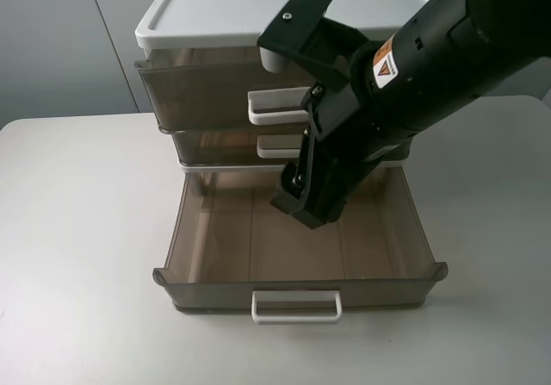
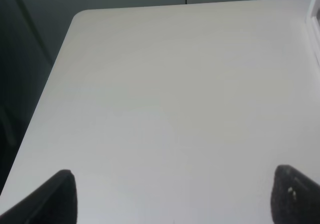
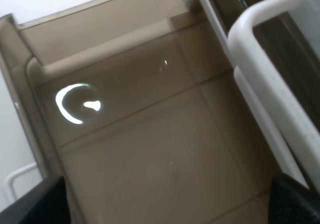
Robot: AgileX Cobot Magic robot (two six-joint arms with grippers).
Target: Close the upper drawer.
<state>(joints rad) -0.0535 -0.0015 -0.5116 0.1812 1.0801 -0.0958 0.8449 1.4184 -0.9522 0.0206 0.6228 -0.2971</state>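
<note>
The upper drawer (image 1: 202, 92) is smoky-brown and sits under the cabinet's white lid (image 1: 215, 10), its front a little forward of the lid's edge. Its white loop handle (image 1: 274, 108) is partly hidden by my right arm. My right gripper (image 1: 306, 202) hangs open and empty just below that handle, in front of the middle drawer and over the pulled-out bottom drawer. In the right wrist view the gripper (image 3: 160, 214) looks into the bottom drawer's floor (image 3: 150, 134), with a white handle (image 3: 270, 63) beside it. My left gripper (image 2: 172, 204) is open over bare table.
The shallow middle drawer (image 1: 215, 146) has a smaller white handle (image 1: 280, 147). The bottom drawer (image 1: 207, 294) is pulled far out toward the table's front, with its handle (image 1: 296, 305) at the near edge. The white table (image 1: 77, 230) surrounds the cabinet.
</note>
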